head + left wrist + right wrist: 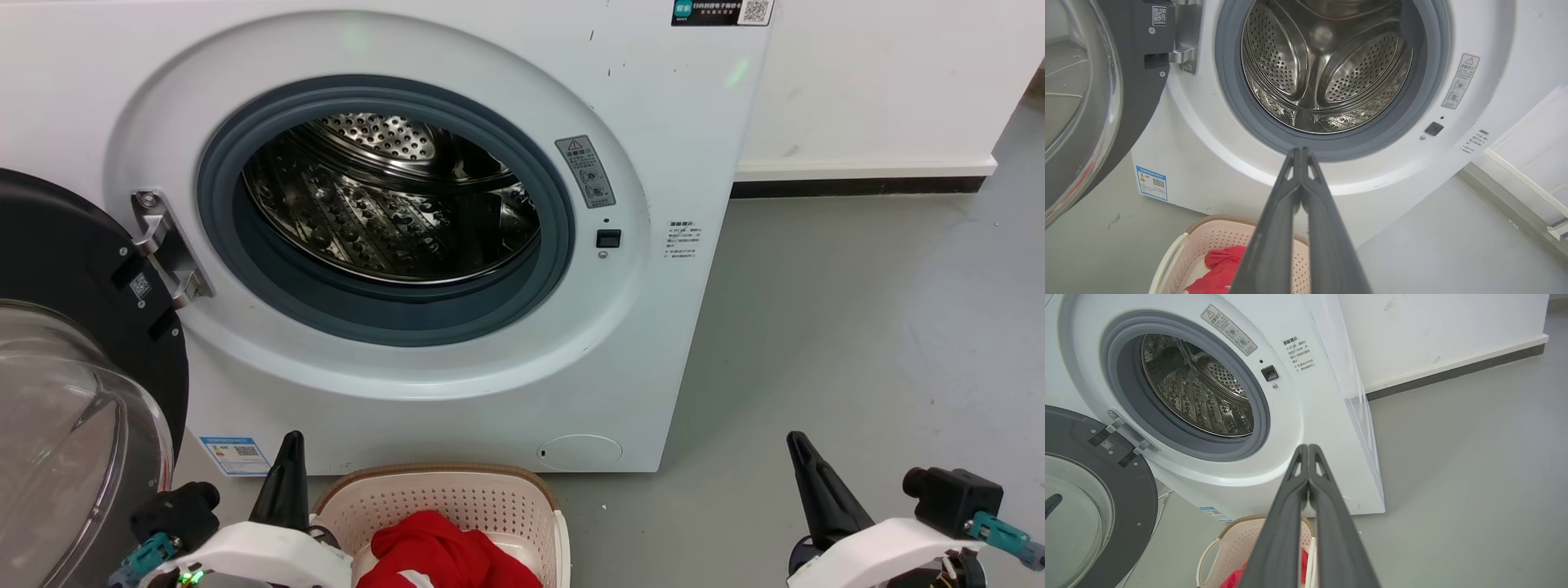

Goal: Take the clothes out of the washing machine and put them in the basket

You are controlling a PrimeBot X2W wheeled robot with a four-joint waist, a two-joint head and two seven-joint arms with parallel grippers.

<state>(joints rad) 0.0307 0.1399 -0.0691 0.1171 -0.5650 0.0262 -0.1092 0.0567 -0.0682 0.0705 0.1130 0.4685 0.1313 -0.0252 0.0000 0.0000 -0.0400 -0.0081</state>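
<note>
At foot of washing machine [490, 392]: clothes [441, 547] lie in basket [457, 498]; drum [384, 212] looks bare. Low before machine, left gripper [290, 449] & right gripper [800, 453]: jaws pinched together, empty. Unloading prob. done; next calls for drum check.

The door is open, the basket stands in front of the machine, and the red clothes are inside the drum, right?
Not quite: the red clothes lie in the basket, and the drum looks bare, as the head view shows. The door is open, and the basket does stand before the washing machine.
</note>
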